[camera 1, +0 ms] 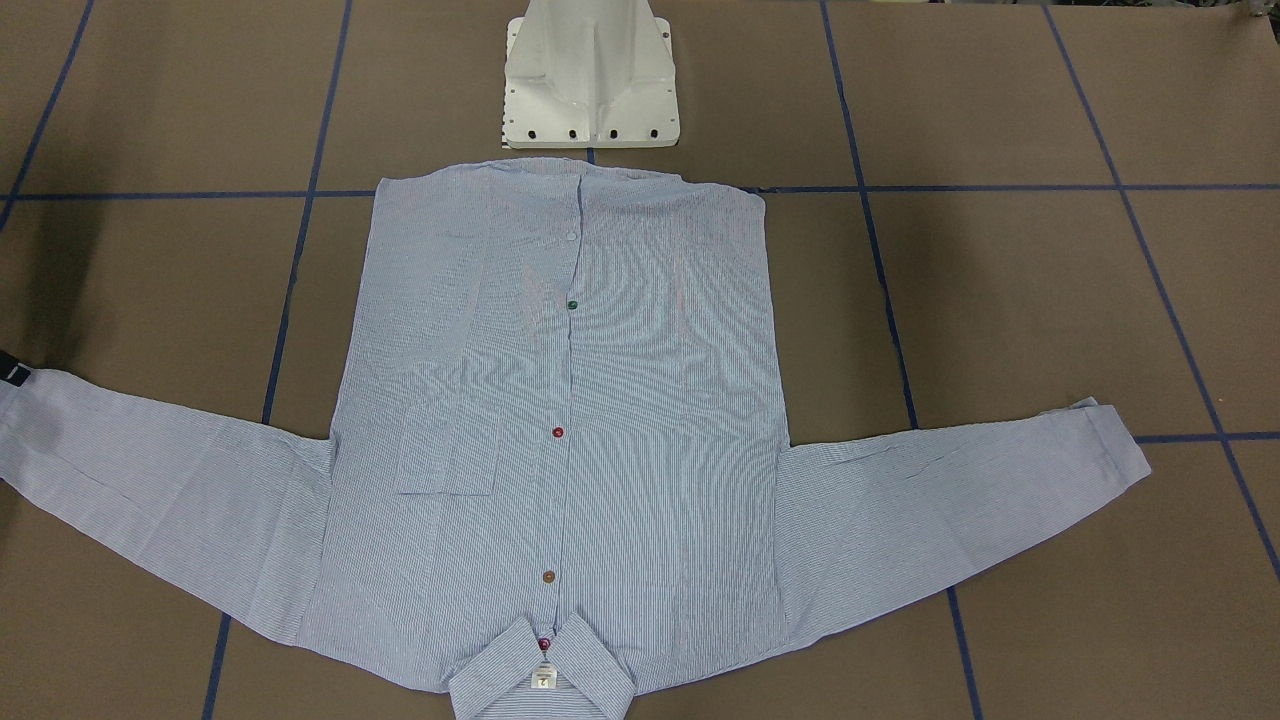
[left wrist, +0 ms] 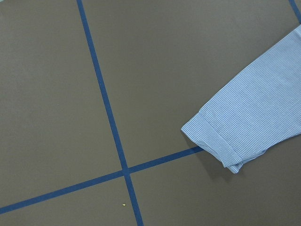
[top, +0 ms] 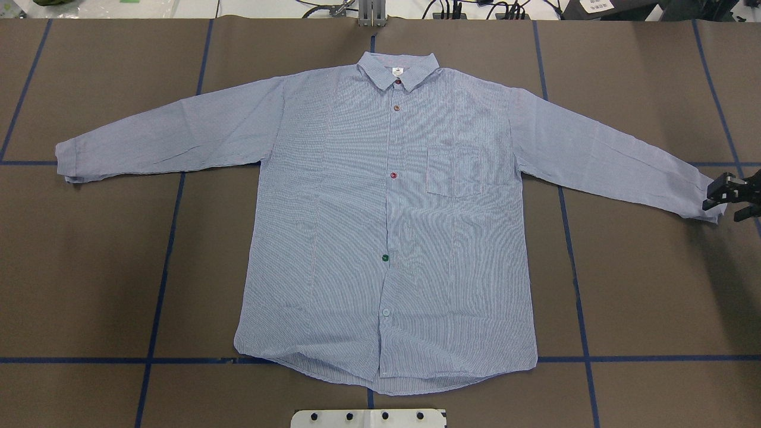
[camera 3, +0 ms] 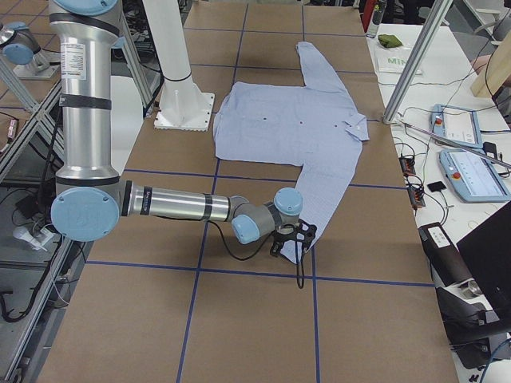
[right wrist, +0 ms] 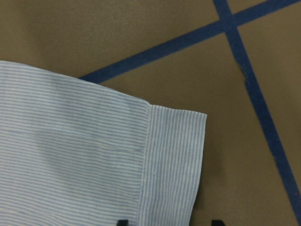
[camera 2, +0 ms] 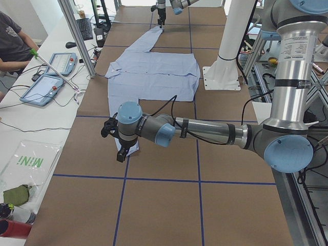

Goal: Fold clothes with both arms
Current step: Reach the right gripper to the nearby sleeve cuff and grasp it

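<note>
Pinstriped cloth, thin and light blue, lies flat and face-up on the matte brown table cover (top: 642,285). It is the shirt (top: 333,226), buttoned. From overhead its collar (top: 397,70) is at twelve o'clock, its hem at six, and its sleeves reach toward nine and four. A red button (top: 393,175) and a green button (top: 385,258) dot the placket, and the chest pocket (top: 467,172) lies flat. Blue tape (top: 163,261) grids the table.

The right gripper (top: 729,199) is at the right cuff (right wrist: 174,160), pincer wide, black fingertips (right wrist: 122,221) either side of the cuff's end. The left gripper (camera 2: 120,151) hangs by the left cuff (left wrist: 214,141); its pincer is wide open.

A white mounting base (camera 1: 590,80) stands just past the hem. At the side bench sit a person (camera 2: 10,41) and tablets (camera 2: 48,87).
</note>
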